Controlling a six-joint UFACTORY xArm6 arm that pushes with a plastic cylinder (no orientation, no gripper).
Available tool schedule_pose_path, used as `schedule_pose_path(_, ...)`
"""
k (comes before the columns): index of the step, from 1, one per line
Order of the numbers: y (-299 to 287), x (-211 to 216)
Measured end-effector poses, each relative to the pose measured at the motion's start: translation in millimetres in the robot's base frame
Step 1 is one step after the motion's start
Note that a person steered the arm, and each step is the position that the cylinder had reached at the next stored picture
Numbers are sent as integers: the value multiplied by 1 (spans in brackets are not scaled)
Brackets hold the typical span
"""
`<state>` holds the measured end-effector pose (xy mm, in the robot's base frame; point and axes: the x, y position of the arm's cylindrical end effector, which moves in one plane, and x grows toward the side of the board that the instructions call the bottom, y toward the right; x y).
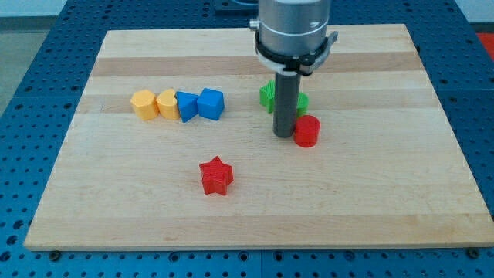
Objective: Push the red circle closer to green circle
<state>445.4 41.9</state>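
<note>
The red circle (pixel 307 131) is a short red cylinder right of the board's middle. My tip (pixel 284 136) stands at its left side, touching or nearly touching it. Just above, two green blocks sit partly hidden behind the rod: a green star-like block (pixel 267 95) to the rod's left and the green circle (pixel 302 101) peeking out on its right. The red circle lies directly below the green circle, with only a small gap between them.
A row of blocks sits at the view's left: a yellow hexagon (pixel 143 103), a yellow heart-like block (pixel 167 103), a blue block (pixel 187 106) and a blue cube (pixel 211 103). A red star (pixel 216 175) lies below the middle of the wooden board (pixel 116 208).
</note>
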Motion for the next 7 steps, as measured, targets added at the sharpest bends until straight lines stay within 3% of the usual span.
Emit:
schedule_pose_path(3, 25, -26)
schedule_pose_path(7, 0, -8)
